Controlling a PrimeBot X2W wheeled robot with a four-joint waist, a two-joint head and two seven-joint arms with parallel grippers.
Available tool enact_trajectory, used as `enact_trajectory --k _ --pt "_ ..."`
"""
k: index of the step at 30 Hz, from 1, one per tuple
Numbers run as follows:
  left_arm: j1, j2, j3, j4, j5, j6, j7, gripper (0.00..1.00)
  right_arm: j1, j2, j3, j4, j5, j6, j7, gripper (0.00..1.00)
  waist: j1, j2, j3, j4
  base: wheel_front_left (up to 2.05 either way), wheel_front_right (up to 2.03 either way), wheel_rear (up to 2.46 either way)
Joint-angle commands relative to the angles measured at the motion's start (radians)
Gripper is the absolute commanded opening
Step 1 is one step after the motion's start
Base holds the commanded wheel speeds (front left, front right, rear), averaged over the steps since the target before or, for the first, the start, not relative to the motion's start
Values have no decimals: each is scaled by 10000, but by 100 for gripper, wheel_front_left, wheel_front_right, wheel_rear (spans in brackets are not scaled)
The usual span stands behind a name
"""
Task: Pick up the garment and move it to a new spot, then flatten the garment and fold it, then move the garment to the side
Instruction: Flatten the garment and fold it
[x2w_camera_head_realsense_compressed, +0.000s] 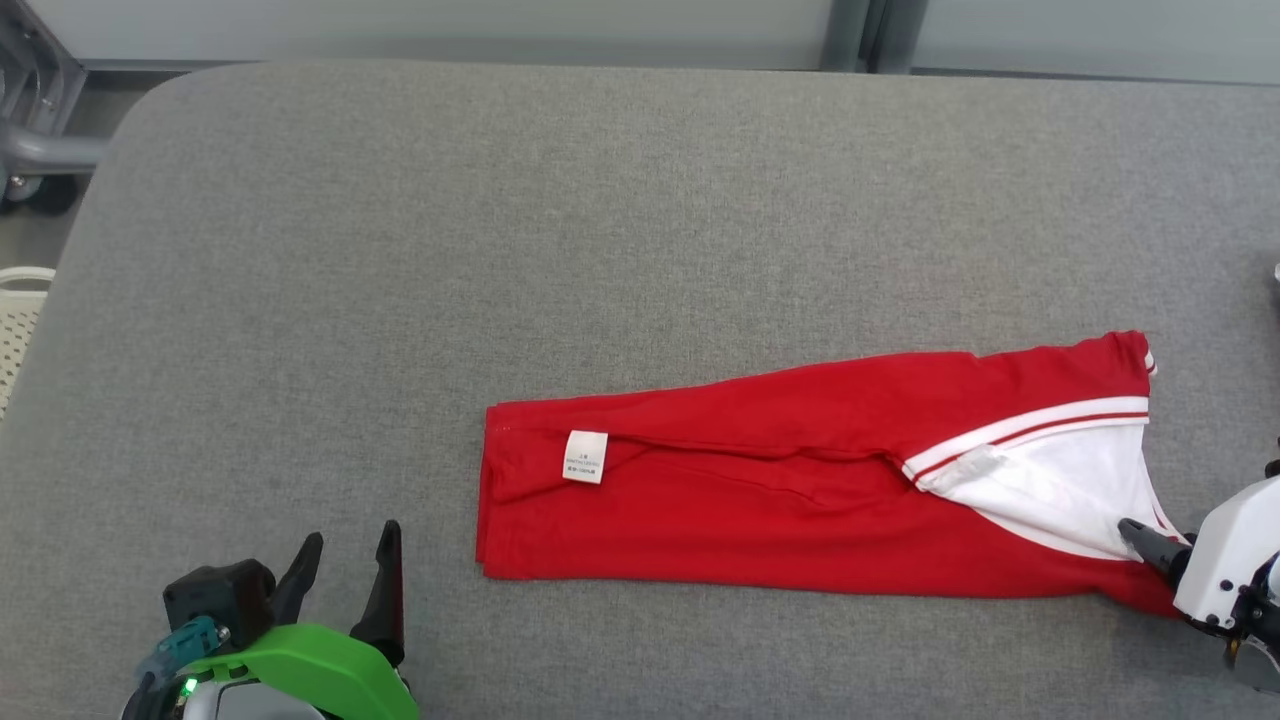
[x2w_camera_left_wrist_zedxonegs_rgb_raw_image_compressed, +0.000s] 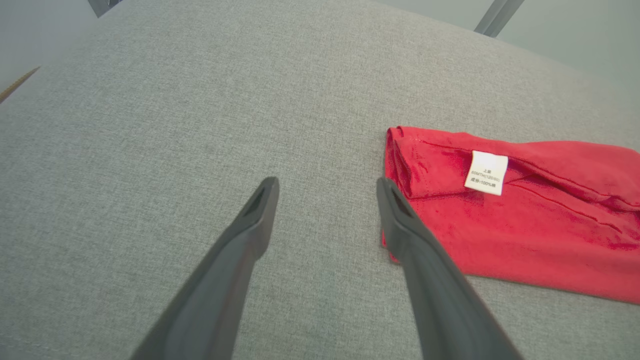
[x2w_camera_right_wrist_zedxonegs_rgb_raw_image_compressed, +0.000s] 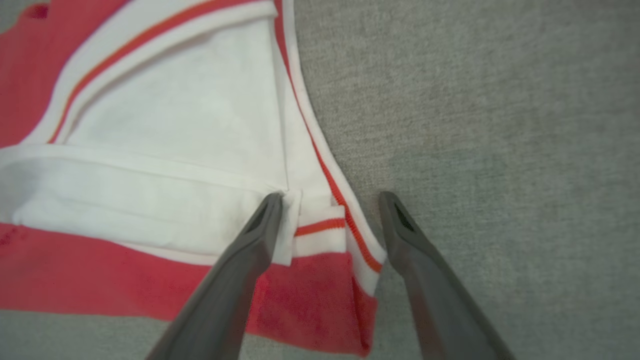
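The right gripper (x2w_camera_right_wrist_zedxonegs_rgb_raw_image_compressed: 330, 197) stands wide open with its fingers on either side of the white-trimmed corner of the garment (x2w_camera_head_realsense_compressed: 760, 490), gripping nothing. The left gripper (x2w_camera_head_realsense_compressed: 345, 565) is also spread wide and empty, just beside the garment's other end, where a white care label (x2w_camera_head_realsense_compressed: 585, 456) shows. The red garment lies folded in a long strip on the grey bench (x2w_camera_head_realsense_compressed: 500, 250), right of centre.

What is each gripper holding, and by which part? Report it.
Nothing is held. The left gripper stands open beside the garment; the right gripper stands open astride its white-trimmed corner.
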Motion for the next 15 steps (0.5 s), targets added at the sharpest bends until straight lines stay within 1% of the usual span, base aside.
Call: enact_trajectory --k 1,2,3,4,5,6,7,10,12,13,15 --pt "143 -27 5 83 0 -62 -67 100 343 198 120 282 83 -3 61 96 0 0 -711 266 0 0 0" --pt "195 -51 -24 191 -61 -175 -120 100 362 317 105 421 191 -1 -28 80 0 0 -849 263 0 0 0" --pt "221 -105 -46 306 -117 -332 -164 100 353 441 73 583 276 -1 -103 61 0 0 -1001 263 0 0 0" --pt "257 -157 -45 429 -200 -460 -211 100 323 512 91 733 363 -1 -157 48 0 0 -1146 257 0 0 0" --pt "278 -155 -46 564 -229 -584 -262 100 271 546 82 863 423 -1 -243 32 0 0 -1255 255 0 0 0" --pt "256 -151 -80 699 -236 -759 -324 100 211 544 72 996 450 -1 -348 8 0 0 -1347 251 0 0 0" --pt "256 -206 -60 825 -325 -886 -386 100 140 555 24 1152 486 -1 -419 0 0 0 -1425 243 0 0 0" --pt "86 -310 -74 1207 -391 -1397 -626 100 -28 525 53 1493 594 -6 -616 0 0 0 -1553 271 0 0 0" --pt "-80 -218 -170 1546 -185 -1733 -810 100 -114 483 126 1688 661 -6 -716 0 0 0 -1600 295 0 0 0" --pt "-157 -328 -126 1701 -259 -1895 -929 100 -162 475 167 1737 722 -4 -762 0 0 0 -1607 303 0 0 0" --pt "-229 -357 -219 2030 -141 -2129 -1076 100 -221 421 243 1869 812 -3 -853 0 0 0 -1622 311 0 0 0"
